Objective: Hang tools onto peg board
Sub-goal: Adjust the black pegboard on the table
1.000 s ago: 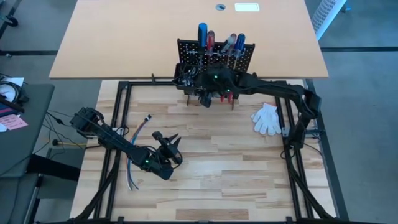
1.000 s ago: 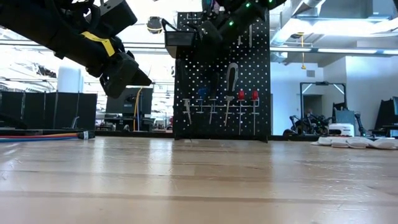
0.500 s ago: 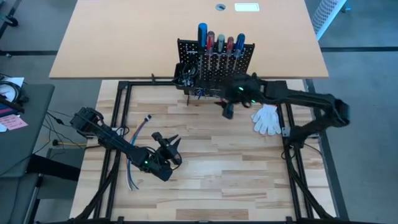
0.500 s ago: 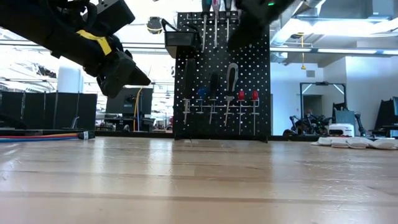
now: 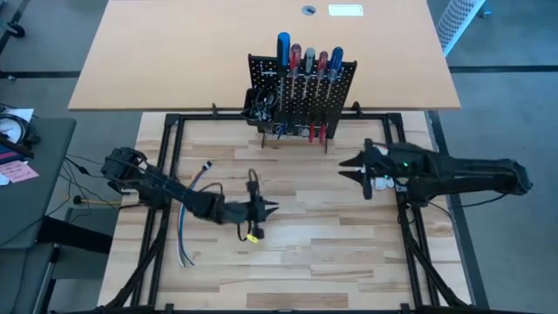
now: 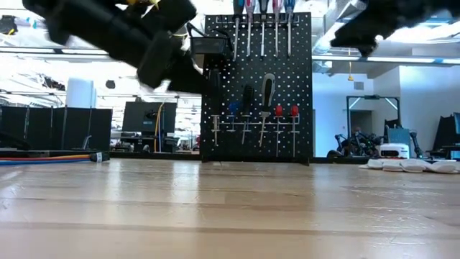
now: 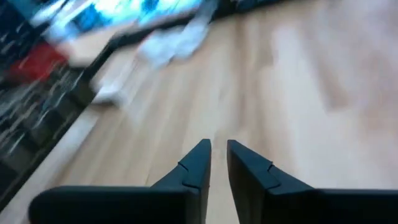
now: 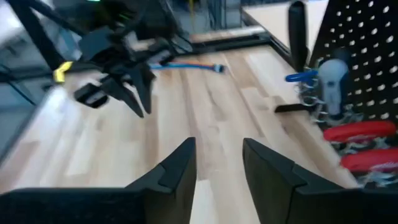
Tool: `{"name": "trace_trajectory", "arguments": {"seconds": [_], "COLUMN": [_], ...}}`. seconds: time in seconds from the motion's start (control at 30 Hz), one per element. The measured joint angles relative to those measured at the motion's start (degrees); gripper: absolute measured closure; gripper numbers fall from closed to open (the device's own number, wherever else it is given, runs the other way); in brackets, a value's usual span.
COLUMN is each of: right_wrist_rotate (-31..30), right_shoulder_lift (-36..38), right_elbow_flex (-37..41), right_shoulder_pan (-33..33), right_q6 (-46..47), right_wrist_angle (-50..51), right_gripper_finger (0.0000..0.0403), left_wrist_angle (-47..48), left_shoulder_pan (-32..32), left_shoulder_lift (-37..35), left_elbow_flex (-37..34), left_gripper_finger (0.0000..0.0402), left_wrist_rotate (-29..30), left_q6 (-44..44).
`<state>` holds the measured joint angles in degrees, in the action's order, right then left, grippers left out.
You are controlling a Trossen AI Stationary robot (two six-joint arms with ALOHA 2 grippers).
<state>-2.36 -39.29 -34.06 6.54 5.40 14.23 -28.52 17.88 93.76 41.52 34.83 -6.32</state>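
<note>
Both pincers, left [image 5: 272,208] nearly pressed together, right [image 5: 345,163] spread, hang over bare tabletop [image 5: 331,235].

We see a pale wooden table [image 5: 305,253] of lengthwise planks, framed by black rails. On it stands the peg board [image 5: 302,80] on its feet at the far edge. A white glove [image 5: 384,179] lies toward the right side, and a bundle of loose cables [image 5: 187,222] lies on the left.

Tan desk [image 5: 261,52] behind; grey floor [image 5: 506,52] around.
</note>
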Motion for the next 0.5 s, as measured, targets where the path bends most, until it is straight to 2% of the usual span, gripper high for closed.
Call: {"name": "trace_trajectory", "arguments": {"seconds": [0.07, 0.17, 0.3, 0.43, 0.5], "right_wrist_rotate": [-1.79, -6.94, -18.02, -20.39, -19.90], "right_shoulder_lift": [4.02, 6.04, 2.71, -3.43, -7.16], "right_elbow_flex": [4.62, 10.94, 17.74, 20.69, 20.67], "right_shoulder_pan": [-1.20, -1.59, 0.50, 6.70, 10.45], "right_q6": [2.65, 6.07, 12.13, 13.70, 13.69], "right_wrist_angle": [-3.26, -9.05, -19.75, -26.49, -28.57], "right_gripper_finger": [0.0275, 0.0288, 0.0313, 0.0344, 0.0361], "left_wrist_angle": [-5.81, -9.67, -8.92, -4.72, -3.67], "left_shoulder_pan": [-2.55, -5.61, -7.39, -5.30, -3.35], "left_shoulder_lift": [0.00, 0.00, 0.00, 0.00, 0.00], "left_elbow_flex": [-0.57, -1.22, -1.43, -1.51, -1.51], "left_gripper_finger": [0.0363, 0.0374, 0.0383, 0.0386, 0.0387], "left_wrist_rotate": [-5.83, -6.41, -1.33, 1.05, 4.86], "left_q6": [-3.69, -5.70, -0.95, 0.16, -0.07]}}
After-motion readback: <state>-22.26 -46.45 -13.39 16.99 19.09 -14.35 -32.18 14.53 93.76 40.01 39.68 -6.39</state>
